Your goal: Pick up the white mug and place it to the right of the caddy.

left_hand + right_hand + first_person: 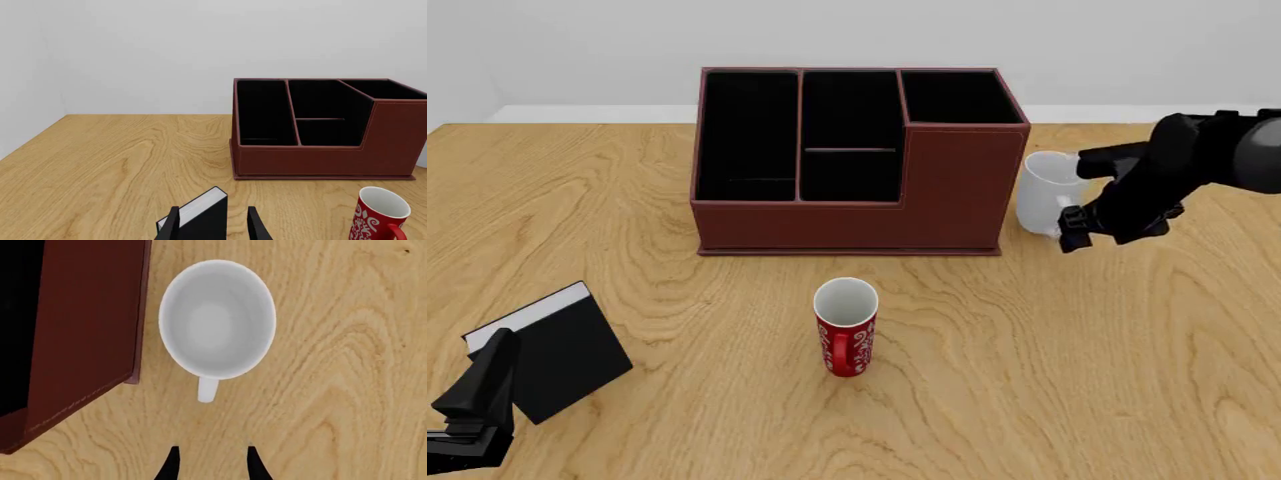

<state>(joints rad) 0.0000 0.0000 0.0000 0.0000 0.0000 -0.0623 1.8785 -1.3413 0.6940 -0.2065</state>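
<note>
red mug (pixel 846 327): upright on table, white lettering, handle twd camera side, approx centre of front view
black book (pixel 554 348): upright, white page edge, well left of red mug, slightly nearer cam
table (pixel 1094 380): light wood grain
wall (pixel 854 40): plain pale, behind table

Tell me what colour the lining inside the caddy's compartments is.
Black inside the caddy, against its reddish-brown outer walls; the front view shows it best.

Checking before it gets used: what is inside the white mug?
Nothing: the right wrist view looks straight down into the white mug and shows a bare white bottom. No part of its inside is covered.
</note>
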